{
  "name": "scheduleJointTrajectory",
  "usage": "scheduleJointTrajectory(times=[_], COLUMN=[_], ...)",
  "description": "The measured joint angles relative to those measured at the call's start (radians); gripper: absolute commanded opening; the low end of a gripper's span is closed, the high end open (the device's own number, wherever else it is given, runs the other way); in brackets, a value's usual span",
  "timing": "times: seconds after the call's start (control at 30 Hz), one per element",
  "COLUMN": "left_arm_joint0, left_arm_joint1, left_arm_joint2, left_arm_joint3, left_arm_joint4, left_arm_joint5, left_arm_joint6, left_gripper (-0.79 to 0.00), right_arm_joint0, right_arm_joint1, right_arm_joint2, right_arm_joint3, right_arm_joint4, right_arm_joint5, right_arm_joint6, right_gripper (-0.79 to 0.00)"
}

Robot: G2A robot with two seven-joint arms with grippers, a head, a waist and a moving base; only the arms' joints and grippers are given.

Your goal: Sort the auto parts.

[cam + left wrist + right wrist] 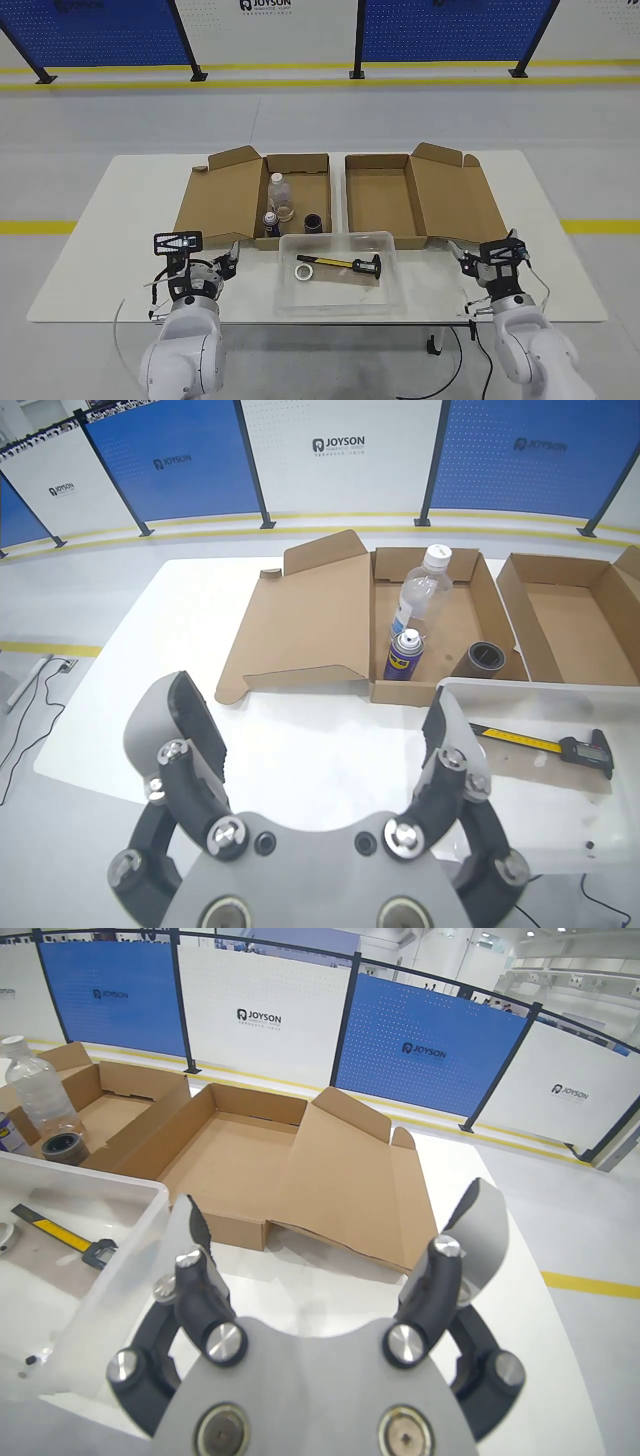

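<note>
Two shallow cardboard boxes sit side by side at the far middle of the white table [120,240]. Both are matte brown corrugated board with their lids folded flat outward.

The left box [312,180] holds three things, all upright:
- one clear plastic bottle [280,195] with a white ribbed cap
- one blue-and-yellow spray can [271,222] with a white nozzle, just in front of the bottle
- one short black cylinder [313,222], hollow with a ridged bore, standing apart near the box's near right corner

The right box [385,205] shows its plain brown floor.

One rectangular bin [335,236] of frosted, translucent plastic with rounded corners stands just in front of the two boxes. Two parts lie in it: one digital caliper [345,265], a black head on a yellow-marked beam, and one shiny metal ring [304,271] beside the beam's end. One tiny dark speck [590,844] also lies on the bin floor, too small to name.

My left hand [307,687] hangs released over bare table left of the bin, its two ridged black pads spread wide with nothing between them. My right hand [332,1195] is likewise spread and grasping nothing, over the table right of the bin, near the right box's folded-out lid.
</note>
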Motion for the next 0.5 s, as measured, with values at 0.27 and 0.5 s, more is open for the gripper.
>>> scheduleJointTrajectory(times=[0.27, 0.5], left_arm_joint0=[0.000, 0.000], left_arm_joint1=[0.000, 0.000], left_arm_joint2=[0.000, 0.000], left_arm_joint3=[0.000, 0.000], left_arm_joint4=[0.000, 0.000], left_arm_joint5=[0.000, 0.000], left_arm_joint6=[0.000, 0.000], left_gripper=[0.000, 0.000], right_arm_joint0=[0.074, 0.214], right_arm_joint1=[-0.014, -0.040], right_arm_joint2=[-0.169, -0.354], right_arm_joint3=[-0.189, -0.205], right_arm_joint4=[0.027, 0.110], right_arm_joint5=[-0.053, -0.008], right_arm_joint6=[0.314, 0.581], right_gripper=[0.000, 0.000])
